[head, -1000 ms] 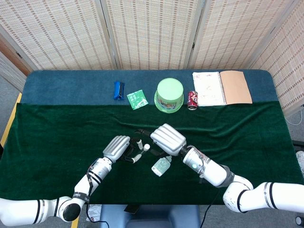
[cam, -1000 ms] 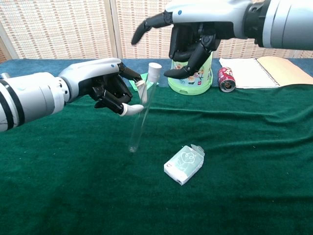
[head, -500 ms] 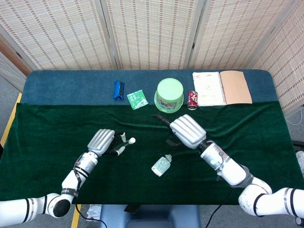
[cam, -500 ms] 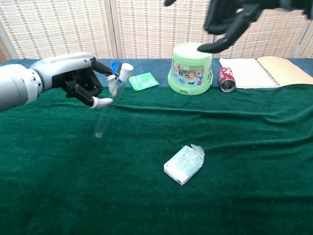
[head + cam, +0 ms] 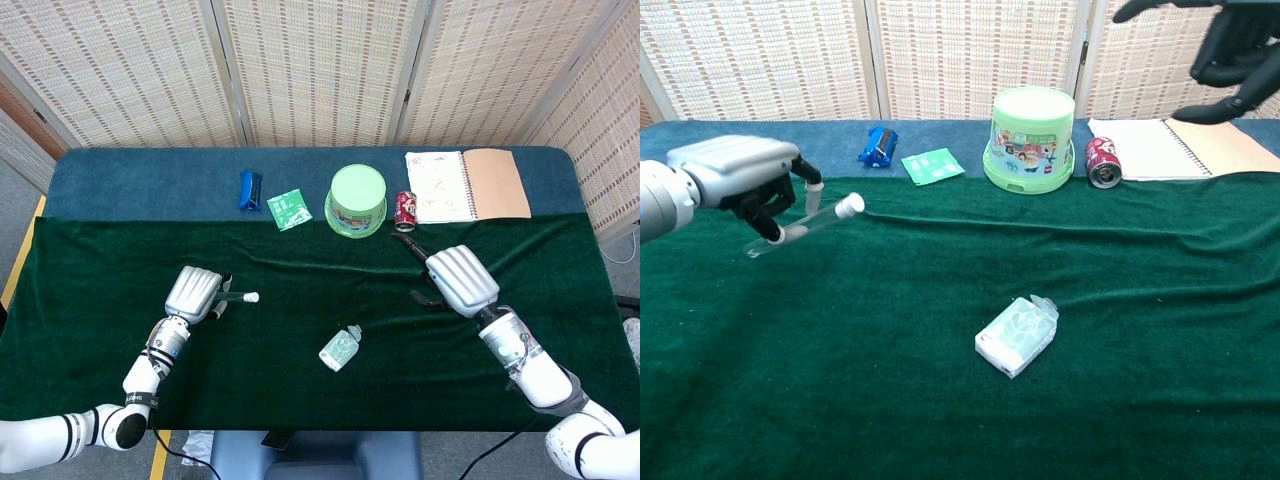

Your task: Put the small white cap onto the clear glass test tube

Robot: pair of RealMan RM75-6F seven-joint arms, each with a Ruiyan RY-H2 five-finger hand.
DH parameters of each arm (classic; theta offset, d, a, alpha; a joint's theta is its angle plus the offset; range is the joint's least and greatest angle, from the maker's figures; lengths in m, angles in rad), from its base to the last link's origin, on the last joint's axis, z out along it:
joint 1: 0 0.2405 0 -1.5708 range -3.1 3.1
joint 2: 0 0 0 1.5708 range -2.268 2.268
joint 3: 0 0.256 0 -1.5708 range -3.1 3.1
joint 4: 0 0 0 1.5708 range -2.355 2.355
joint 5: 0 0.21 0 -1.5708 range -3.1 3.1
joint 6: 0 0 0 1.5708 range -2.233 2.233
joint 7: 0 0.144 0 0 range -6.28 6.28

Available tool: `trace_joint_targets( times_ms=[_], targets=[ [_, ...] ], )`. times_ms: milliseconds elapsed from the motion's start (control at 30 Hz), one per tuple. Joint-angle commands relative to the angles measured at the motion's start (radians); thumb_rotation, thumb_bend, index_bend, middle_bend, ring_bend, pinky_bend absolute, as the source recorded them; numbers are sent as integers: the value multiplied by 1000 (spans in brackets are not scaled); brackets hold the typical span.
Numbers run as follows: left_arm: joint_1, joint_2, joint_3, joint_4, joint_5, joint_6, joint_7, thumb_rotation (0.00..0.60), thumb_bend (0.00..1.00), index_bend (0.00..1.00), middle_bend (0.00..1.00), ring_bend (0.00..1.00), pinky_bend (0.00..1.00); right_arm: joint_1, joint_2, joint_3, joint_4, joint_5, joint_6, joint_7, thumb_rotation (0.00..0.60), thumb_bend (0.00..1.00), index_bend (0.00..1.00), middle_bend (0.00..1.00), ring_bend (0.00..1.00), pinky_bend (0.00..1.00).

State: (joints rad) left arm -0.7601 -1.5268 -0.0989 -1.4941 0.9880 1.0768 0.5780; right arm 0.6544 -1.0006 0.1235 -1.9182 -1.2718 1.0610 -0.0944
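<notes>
My left hand (image 5: 195, 293) (image 5: 745, 180) holds the clear glass test tube (image 5: 800, 226) low over the green cloth at the left. The tube lies nearly level, and the small white cap (image 5: 850, 206) (image 5: 252, 297) sits on its end, pointing right. My right hand (image 5: 460, 280) (image 5: 1225, 40) hovers at the right, well away from the tube, with fingers apart and nothing in it. In the chest view only its dark fingers show at the top right corner.
A small white and green carton (image 5: 340, 349) (image 5: 1017, 336) lies on the cloth near the middle. Along the back stand a green tub (image 5: 357, 200), a red can (image 5: 405, 211), an open notebook (image 5: 467, 185), a green packet (image 5: 288, 209) and a blue packet (image 5: 250, 189).
My left hand has carried the capped tube leftward and lowered it, tipping it from nearly upright to almost level. My right hand has drawn back to the right, away from the tube.
</notes>
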Motion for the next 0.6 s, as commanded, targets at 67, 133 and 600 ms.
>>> trace_joint_targets(
  times_ms=[67, 133, 600],
  targets=[
    [-9, -61, 16, 62, -33, 2, 73, 600, 499, 703, 910, 858, 878, -34, -7, -15, 26, -10, 24, 13, 600, 376, 66, 953, 1000, 1000],
    [-12, -81, 19, 86, -41, 4, 107, 600, 498, 694, 910, 858, 878, -47, -12, -21, 36, -9, 27, 19, 600, 376, 66, 953, 1000, 1000],
    [-12, -123, 6, 91, -127, -12, 198, 600, 455, 332, 910, 844, 877, -132, -22, -37, 122, 5, 37, 125, 600, 376, 66, 953, 1000, 1000]
  ],
)
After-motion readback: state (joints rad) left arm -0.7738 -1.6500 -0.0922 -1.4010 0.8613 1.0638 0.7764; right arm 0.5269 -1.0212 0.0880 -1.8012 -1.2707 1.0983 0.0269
